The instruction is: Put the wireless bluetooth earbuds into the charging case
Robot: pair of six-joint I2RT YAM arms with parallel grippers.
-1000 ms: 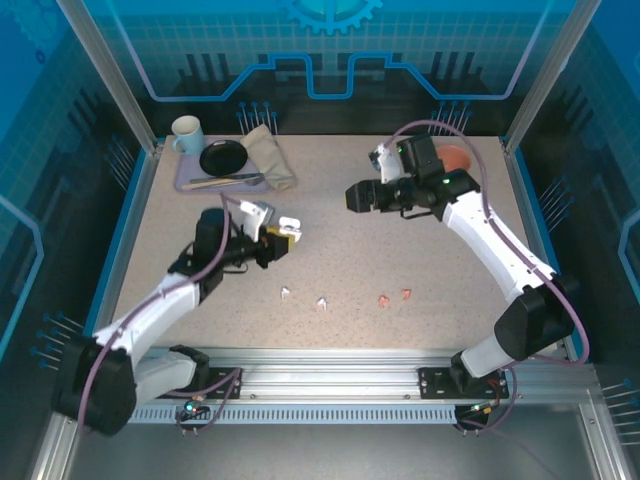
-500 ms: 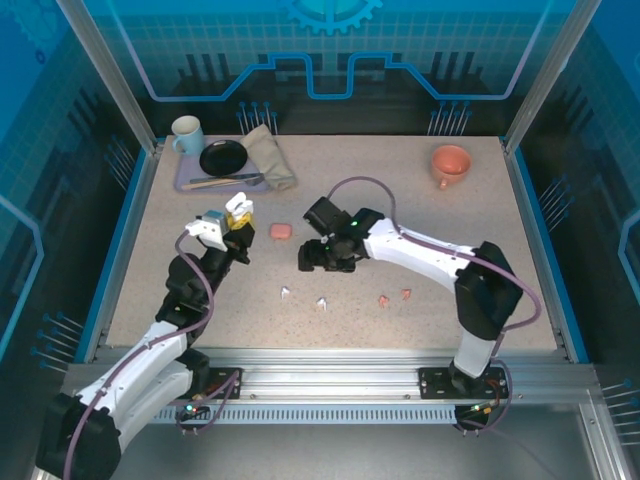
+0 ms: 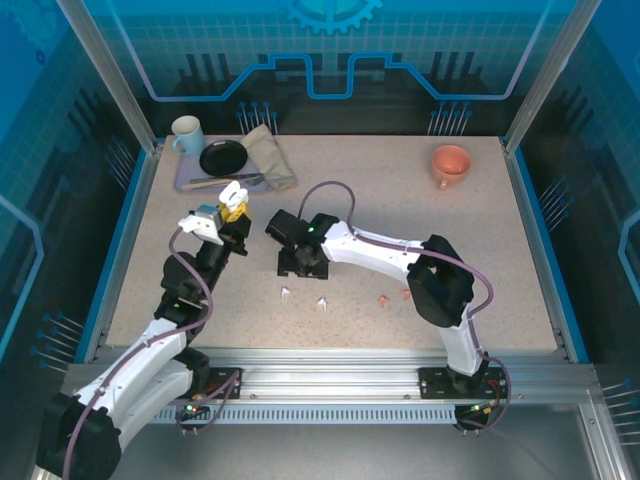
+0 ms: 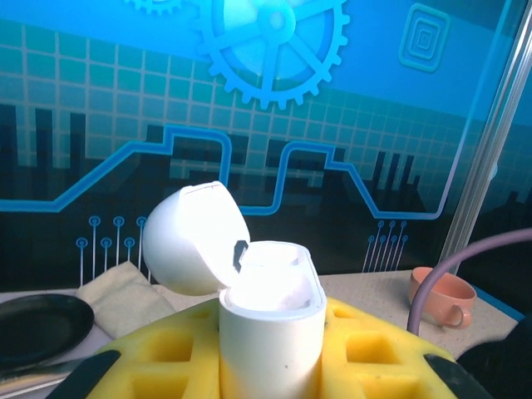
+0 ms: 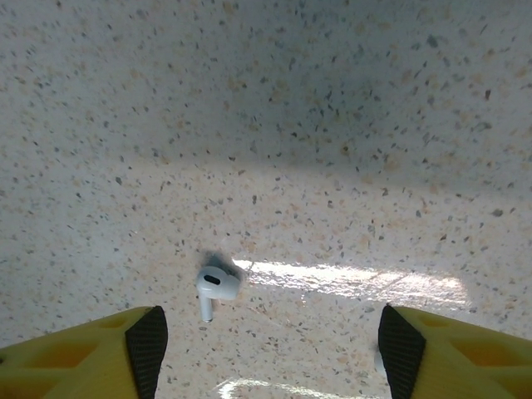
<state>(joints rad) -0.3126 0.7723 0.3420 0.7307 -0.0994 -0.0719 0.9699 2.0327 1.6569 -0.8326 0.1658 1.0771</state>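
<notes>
My left gripper (image 3: 232,207) is raised at the left, shut on a white charging case (image 4: 270,324) that stands upright between its yellow pads (image 4: 125,353). The case's lid (image 4: 193,237) is flipped open to the left. My right gripper (image 3: 292,267) points down at the table, open, just behind two white earbuds (image 3: 286,292) (image 3: 322,302). In the right wrist view one white earbud (image 5: 216,287) lies on the table between the open fingertips (image 5: 146,349), nearer the left one and touching neither. Two salmon-pink earbuds (image 3: 384,299) (image 3: 406,294) lie further right.
At the back left a purple tray (image 3: 186,182) holds a light blue mug (image 3: 186,132) and a black plate (image 3: 222,157), with a folded cloth (image 3: 270,157) beside them. An orange cup (image 3: 451,163) stands at the back right. Blue walls (image 3: 100,240) bound the table.
My right arm swung from the back right across to left of centre and came down over the white earbuds. My left gripper lifted the open case up and back.
</notes>
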